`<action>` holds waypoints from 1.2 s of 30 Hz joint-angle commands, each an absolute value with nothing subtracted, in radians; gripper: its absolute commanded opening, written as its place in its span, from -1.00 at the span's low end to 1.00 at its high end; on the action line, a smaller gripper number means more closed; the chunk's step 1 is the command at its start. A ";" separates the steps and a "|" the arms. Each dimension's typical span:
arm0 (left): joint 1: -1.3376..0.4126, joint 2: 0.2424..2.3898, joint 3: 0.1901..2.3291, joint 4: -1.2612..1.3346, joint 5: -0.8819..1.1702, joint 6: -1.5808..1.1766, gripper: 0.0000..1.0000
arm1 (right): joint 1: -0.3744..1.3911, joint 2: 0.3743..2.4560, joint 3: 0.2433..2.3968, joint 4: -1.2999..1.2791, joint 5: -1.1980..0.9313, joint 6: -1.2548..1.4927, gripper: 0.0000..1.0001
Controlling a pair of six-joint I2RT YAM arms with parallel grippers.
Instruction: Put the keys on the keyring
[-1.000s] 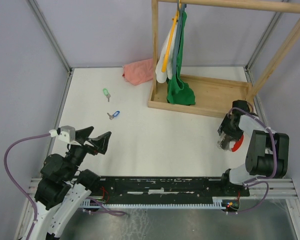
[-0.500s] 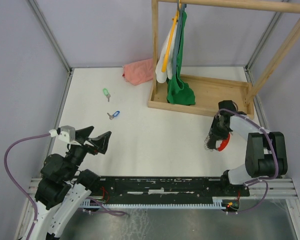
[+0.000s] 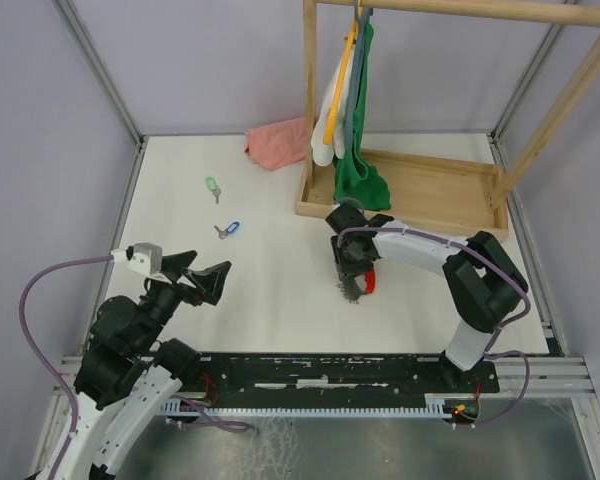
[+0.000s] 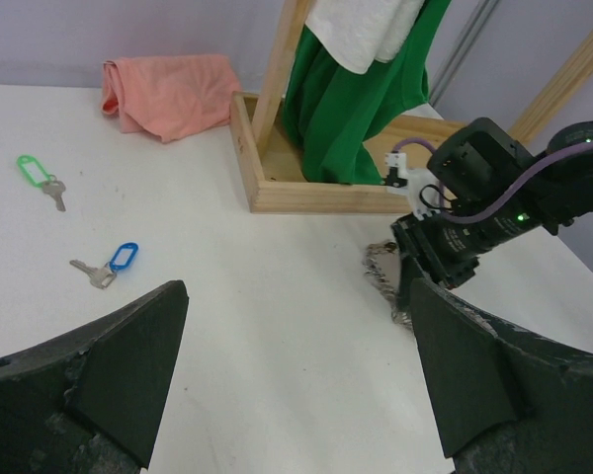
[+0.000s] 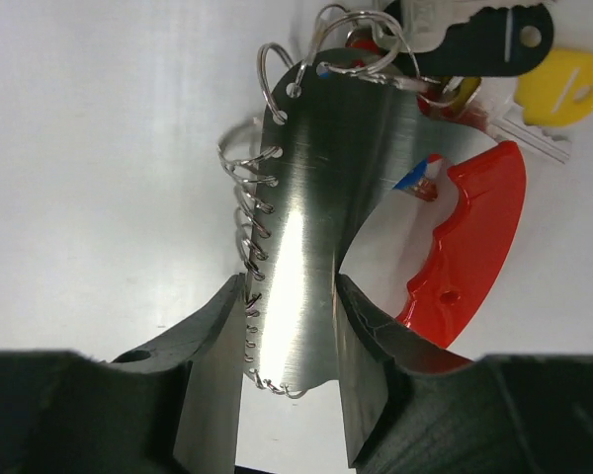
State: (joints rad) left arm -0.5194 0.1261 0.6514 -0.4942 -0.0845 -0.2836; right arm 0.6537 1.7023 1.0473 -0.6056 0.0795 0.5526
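Black-fingered left gripper (image 3: 202, 275) spread wide at the near left, right gripper (image 5: 290, 296) clamped on the silvery metal, red-looped keyring (image 5: 316, 168) at mid-table, small blue-headed key (image 3: 228, 230) and green-headed key (image 3: 212, 187) lying beyond on the left, crumpled pink cloth (image 3: 277, 143) farthest back.

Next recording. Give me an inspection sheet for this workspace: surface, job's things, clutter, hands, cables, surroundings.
Surface: white table, evenly lit.
Job's things: green-tagged key and blue-tagged key lie loose at the far left, apart from each other. The keyring, a metal strip with a red piece, is mid-table.
Clutter: pink cloth at the far edge; wooden rack with hanging garments.
Hands: right hand closed on the keyring's strip; left hand open, holding nothing.
Cables: left arm's purple cable and right arm's purple cable, both away from the keys.
Surroundings: plain walls, metal frame posts.
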 commanded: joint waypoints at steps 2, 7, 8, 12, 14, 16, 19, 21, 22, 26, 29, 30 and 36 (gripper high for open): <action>-0.522 0.187 0.645 -0.421 -0.017 -0.369 0.99 | 0.795 1.788 1.216 -0.633 0.096 0.490 -0.15; -0.522 0.235 0.618 -0.387 0.016 -0.459 0.99 | 0.834 1.781 1.201 -0.548 0.029 0.445 -0.27; -0.522 0.239 0.602 -0.366 0.040 -0.486 0.99 | 0.838 1.776 1.189 -0.529 0.018 0.437 -0.29; -0.522 0.248 0.496 -0.225 0.107 -0.601 0.99 | 0.856 1.726 1.109 -0.412 -0.030 0.397 -0.33; -0.522 0.260 0.436 -0.158 0.120 -0.650 1.00 | 0.859 1.699 1.071 -0.371 -0.046 0.375 -0.35; -0.522 0.276 0.391 -0.094 0.130 -0.687 1.00 | 0.861 1.662 1.028 -0.330 -0.057 0.354 -0.37; -0.522 0.311 0.328 0.001 0.134 -0.726 0.99 | 0.861 1.595 0.981 -0.286 -0.070 0.318 -0.39; -0.522 0.343 0.295 0.080 0.141 -0.745 0.98 | 0.860 1.553 0.951 -0.261 -0.091 0.286 -0.40; -0.522 0.361 0.277 0.132 0.144 -0.752 0.97 | 0.860 1.533 0.940 -0.249 -0.101 0.273 -0.43; -0.523 0.516 0.218 0.379 0.150 -0.785 0.93 | 0.856 1.471 0.919 -0.245 -0.129 0.207 -0.47; -0.520 0.675 0.220 0.569 0.184 -0.785 0.90 | 0.842 1.434 0.917 -0.248 -0.152 0.150 -0.50; -0.521 0.727 0.228 0.613 0.199 -0.779 0.90 | 0.831 1.422 0.915 -0.241 -0.163 0.135 -0.50; -0.470 0.994 0.293 0.852 0.333 -0.759 0.83 | 0.739 1.326 0.879 -0.131 -0.314 0.101 -0.52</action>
